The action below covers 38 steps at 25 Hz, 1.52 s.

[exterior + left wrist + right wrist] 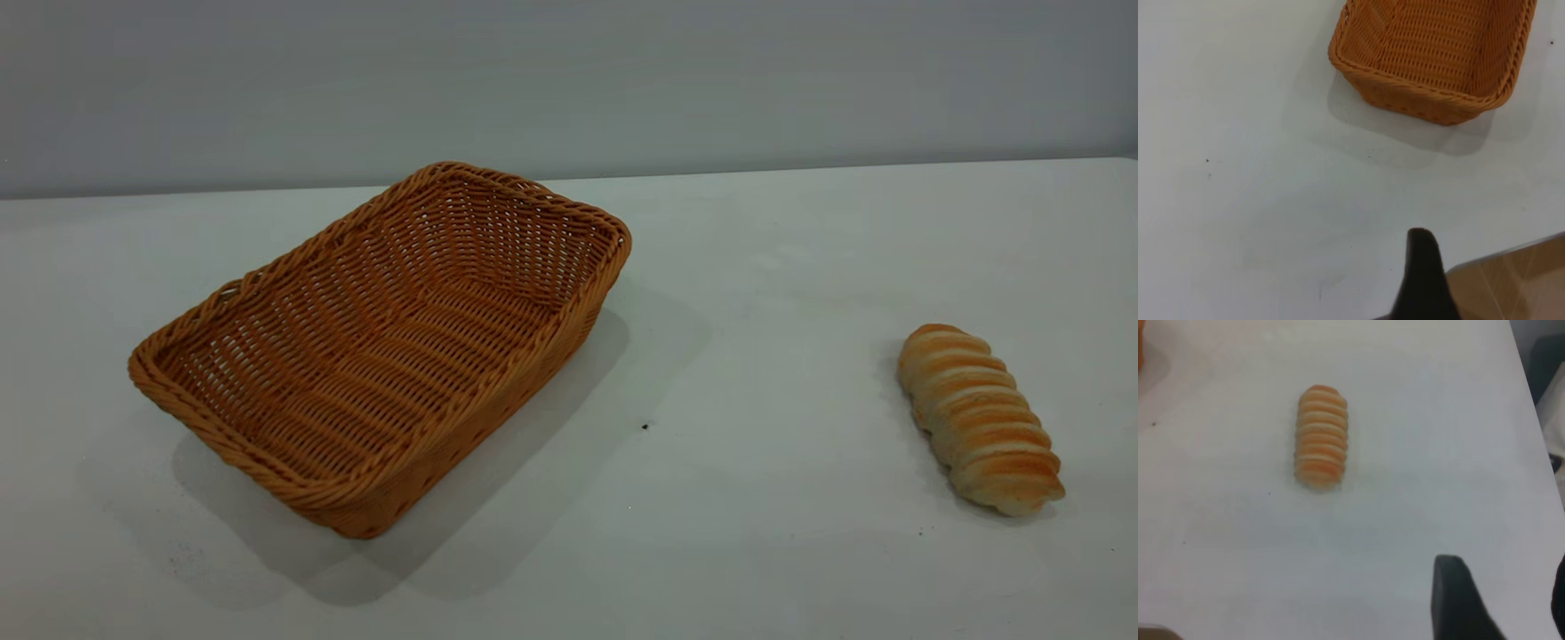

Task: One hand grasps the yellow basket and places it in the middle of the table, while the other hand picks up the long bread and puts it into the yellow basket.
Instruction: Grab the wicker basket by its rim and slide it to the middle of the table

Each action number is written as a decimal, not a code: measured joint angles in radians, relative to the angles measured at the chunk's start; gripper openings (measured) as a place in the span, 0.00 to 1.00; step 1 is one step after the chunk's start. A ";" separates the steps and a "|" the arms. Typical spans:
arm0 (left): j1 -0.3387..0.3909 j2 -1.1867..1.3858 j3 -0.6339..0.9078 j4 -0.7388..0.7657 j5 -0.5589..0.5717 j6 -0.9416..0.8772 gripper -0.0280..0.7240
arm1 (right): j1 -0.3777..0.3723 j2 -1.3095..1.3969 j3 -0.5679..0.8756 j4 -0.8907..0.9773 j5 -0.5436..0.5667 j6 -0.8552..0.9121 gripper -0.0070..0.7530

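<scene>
The yellow basket (382, 347) stands empty on the left half of the white table (756, 267), set at an angle. It also shows in the left wrist view (1438, 60), well ahead of my left gripper (1423, 280), which hovers over bare table near the table's edge. The long bread (978, 418) lies ridged side up on the table at the right. In the right wrist view the bread (1321, 437) lies ahead of my right gripper (1505, 587), which is open, empty and held above the table. Neither gripper appears in the exterior view.
A wide stretch of bare table separates the basket and the bread. A small dark speck (645, 427) lies between them. The table's edge with brown floor (1518, 280) beyond it runs by the left gripper. The table's side edge (1531, 387) runs to one side of the bread.
</scene>
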 joint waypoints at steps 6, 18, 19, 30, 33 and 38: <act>0.000 0.000 0.000 0.000 0.000 0.000 0.83 | 0.000 0.000 0.000 0.000 0.000 0.000 0.51; 0.000 0.000 0.000 0.000 0.000 0.000 0.83 | 0.000 0.000 0.000 0.000 0.000 0.000 0.51; 0.000 0.000 0.000 0.000 0.000 0.000 0.83 | 0.000 0.000 0.000 0.000 0.000 0.000 0.51; 0.000 0.000 0.000 0.000 0.000 0.000 0.83 | 0.000 0.000 0.000 0.000 0.000 0.000 0.51; -0.001 0.000 0.000 0.000 0.000 0.000 0.83 | 0.004 0.000 0.000 0.000 0.000 0.000 0.51; -0.007 0.000 0.000 0.000 0.000 0.000 0.83 | 0.078 0.000 0.000 0.000 0.000 0.000 0.51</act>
